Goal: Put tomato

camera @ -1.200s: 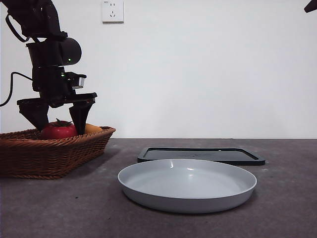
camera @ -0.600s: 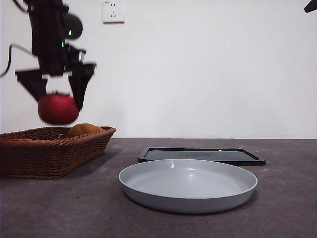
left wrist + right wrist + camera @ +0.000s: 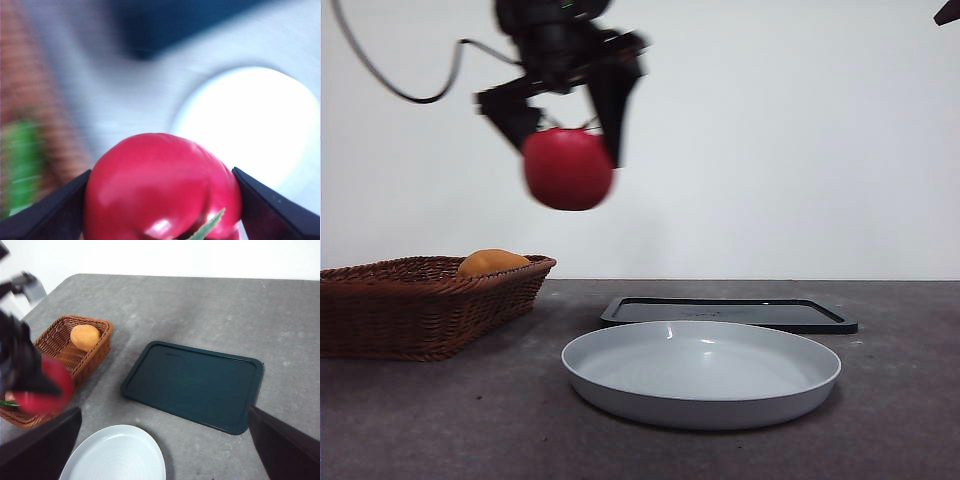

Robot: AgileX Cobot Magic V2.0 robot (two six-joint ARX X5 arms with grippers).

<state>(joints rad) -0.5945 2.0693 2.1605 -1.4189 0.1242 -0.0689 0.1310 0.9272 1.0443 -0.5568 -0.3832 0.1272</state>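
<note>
Tomato (image 3: 568, 168) hung high above the tabletop (image 3: 440, 410), clamped between the two jaws of the left gripper (image 3: 566, 125), between the wicker basket (image 3: 420, 305) and the grey plate (image 3: 701, 373). In the left wrist view the jaws pressed against both sides of the red fruit. An orange fruit (image 3: 492, 262) lay in the basket. A dark tray (image 3: 728, 313) lay just behind the plate. The right gripper (image 3: 160, 460) hovered well above the tabletop, jaws spread wide and holding nothing.
</note>
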